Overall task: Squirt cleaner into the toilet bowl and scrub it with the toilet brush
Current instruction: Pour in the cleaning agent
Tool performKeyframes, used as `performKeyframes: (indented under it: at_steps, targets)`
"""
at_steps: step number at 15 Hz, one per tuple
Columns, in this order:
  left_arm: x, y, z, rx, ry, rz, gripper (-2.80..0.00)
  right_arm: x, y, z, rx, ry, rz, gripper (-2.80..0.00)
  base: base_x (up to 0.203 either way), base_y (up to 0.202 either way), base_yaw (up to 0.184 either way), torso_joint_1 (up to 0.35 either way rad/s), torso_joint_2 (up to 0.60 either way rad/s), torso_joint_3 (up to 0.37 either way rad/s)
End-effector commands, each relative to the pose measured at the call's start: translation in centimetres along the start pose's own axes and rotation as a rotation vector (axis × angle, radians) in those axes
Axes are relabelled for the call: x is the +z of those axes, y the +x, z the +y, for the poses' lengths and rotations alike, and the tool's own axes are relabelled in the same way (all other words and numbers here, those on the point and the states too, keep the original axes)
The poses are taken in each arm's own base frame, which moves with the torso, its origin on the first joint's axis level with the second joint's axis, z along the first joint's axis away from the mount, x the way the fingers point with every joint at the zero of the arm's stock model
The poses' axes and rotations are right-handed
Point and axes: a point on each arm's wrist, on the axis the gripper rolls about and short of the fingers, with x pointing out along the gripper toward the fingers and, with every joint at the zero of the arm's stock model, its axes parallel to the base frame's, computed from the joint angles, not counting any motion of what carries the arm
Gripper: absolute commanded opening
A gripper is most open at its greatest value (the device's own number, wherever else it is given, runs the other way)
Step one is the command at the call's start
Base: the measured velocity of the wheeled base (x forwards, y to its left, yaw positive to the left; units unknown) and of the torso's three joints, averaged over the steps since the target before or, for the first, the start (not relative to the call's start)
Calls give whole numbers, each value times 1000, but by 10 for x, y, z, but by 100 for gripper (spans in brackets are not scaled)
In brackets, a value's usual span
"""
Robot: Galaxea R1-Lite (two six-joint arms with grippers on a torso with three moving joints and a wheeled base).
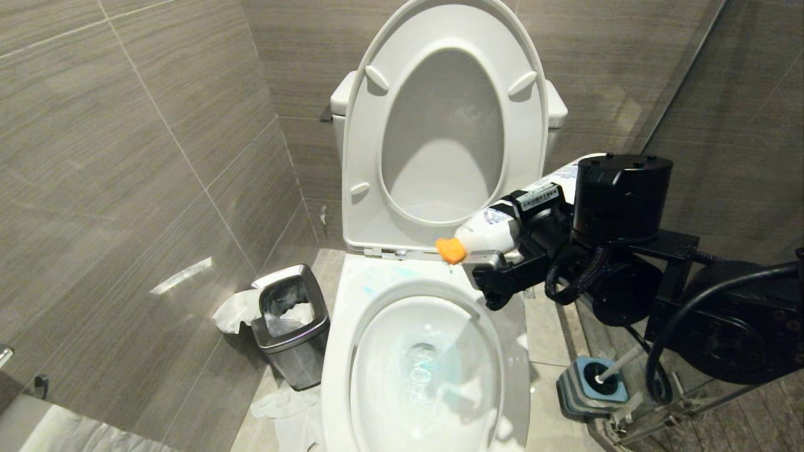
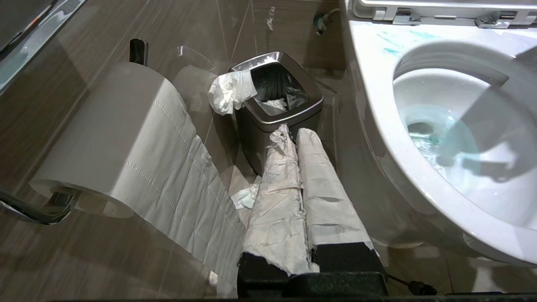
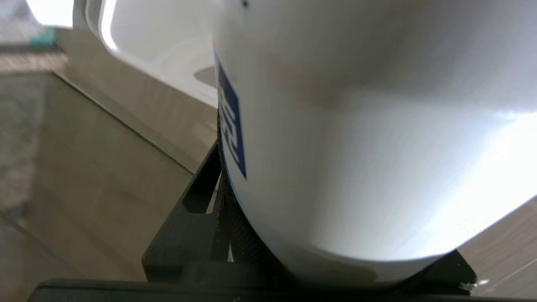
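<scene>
Here we look down on a white toilet bowl (image 1: 524, 351) with its seat and lid raised against the tank. Our right gripper (image 1: 502, 251) comes in from the right, clamped around a white cleaner bottle (image 1: 493, 229) held almost level, its orange nozzle (image 1: 450, 250) over the back of the rim. Turquoise cleaner (image 1: 419, 367) tints the water in the bowl's middle, and faint blue smears mark the rim's rear left corner. The toilet brush (image 1: 619, 367) stands in its blue-topped holder (image 1: 587, 389) on the floor, right of the bowl. A steel waste bin (image 1: 292, 326) with tissue sits on the floor to the left. Our left gripper (image 2: 300, 167), fingers wrapped in paper and pressed together, holds nothing and hangs low beside a toilet roll (image 2: 113, 138).
</scene>
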Motion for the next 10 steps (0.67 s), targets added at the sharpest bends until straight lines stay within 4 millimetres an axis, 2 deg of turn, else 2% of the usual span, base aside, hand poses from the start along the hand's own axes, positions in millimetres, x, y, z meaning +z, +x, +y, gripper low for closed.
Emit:
performKeyframes:
  at_steps: [1,8,10]
  targets:
    - [0,0,0,0,0,2,-280,-1,0,-2,-6,-29,8,-280,0,0,0,0,0,0]
    - [0,0,0,0,0,2,-280,0,0,-2,-13,-11,7,-280,0,0,0,0,0,0]
    - [0,0,0,0,0,2,-280,2,1,-3,-14,65,4,-280,0,0,0,0,0,0]
